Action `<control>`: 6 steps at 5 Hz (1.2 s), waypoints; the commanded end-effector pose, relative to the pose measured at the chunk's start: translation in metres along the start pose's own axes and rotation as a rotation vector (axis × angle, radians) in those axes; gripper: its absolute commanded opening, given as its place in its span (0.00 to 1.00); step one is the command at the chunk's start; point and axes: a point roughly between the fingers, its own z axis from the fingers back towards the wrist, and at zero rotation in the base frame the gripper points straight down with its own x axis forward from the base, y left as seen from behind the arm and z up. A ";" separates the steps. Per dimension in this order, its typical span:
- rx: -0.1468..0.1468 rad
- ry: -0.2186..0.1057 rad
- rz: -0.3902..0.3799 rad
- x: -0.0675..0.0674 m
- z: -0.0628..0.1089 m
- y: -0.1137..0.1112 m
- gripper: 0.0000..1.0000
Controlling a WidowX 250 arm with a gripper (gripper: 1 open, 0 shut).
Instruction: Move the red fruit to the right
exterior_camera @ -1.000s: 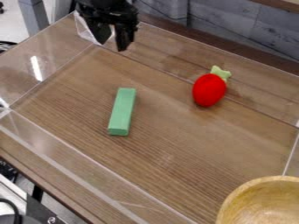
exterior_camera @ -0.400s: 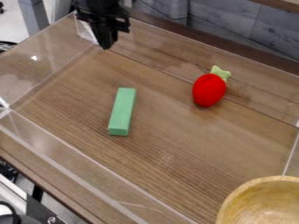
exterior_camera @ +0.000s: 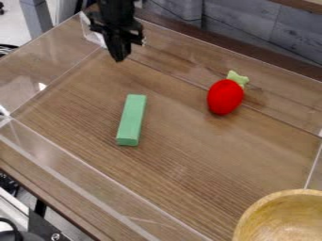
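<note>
The red fruit [exterior_camera: 227,95], a strawberry with a green top, lies on the wooden tabletop at the right of centre. My gripper [exterior_camera: 120,53] hangs over the far left of the table, well to the left of the fruit and not touching it. Its dark fingers point down and look pressed together, with nothing visible between them.
A green block [exterior_camera: 131,120] lies left of centre, below the gripper and left of the fruit. A clear plastic wall [exterior_camera: 51,66] rings the table. A wooden bowl [exterior_camera: 284,220] sits at the near right corner. Bare wood [exterior_camera: 270,127] stretches right of the fruit.
The gripper's fingers were spread apart a second ago and have come together. The hand shifted slightly lower. The fruit and green block have not moved.
</note>
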 end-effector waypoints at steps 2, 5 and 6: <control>0.011 -0.035 0.002 0.013 0.004 0.003 0.00; -0.027 -0.002 -0.011 0.015 -0.007 -0.018 0.00; -0.044 0.009 -0.012 0.007 -0.023 -0.018 1.00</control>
